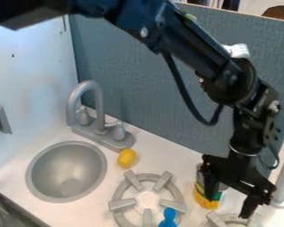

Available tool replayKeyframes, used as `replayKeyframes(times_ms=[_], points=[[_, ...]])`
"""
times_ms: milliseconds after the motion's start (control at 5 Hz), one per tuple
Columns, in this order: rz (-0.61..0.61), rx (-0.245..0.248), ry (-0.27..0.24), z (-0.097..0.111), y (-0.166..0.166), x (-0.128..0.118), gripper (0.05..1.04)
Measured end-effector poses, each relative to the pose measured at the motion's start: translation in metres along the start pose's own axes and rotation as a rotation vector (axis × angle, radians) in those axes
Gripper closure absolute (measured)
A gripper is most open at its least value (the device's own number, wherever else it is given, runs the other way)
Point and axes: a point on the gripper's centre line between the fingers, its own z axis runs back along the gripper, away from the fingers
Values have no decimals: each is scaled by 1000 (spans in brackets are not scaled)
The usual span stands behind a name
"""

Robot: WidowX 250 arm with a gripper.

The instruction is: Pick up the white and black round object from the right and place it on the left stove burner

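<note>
"Where's the can?"

"On the right of the worktop, just beyond the near-right burner. The gripper is wide open beside it, one finger in front; I see nothing clamped."

"How would it handle?"

"Stiff, I'd guess, heavier if full, and its smooth side could slip. I'd take it across the middle."

"Which way does it point?"

"It looks upright, long axis vertical, though the gripper partly hides its upper part."
</note>
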Motion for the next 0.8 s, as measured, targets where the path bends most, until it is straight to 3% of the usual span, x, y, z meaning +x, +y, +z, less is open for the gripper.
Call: replayKeyframes(times_ms=[200,400,800], points=[[39,-19,33,-14,-8,-2,87],[59,-73,99,-28,-19,-1,87],[142,-92,97,-43,-25,0,87]])
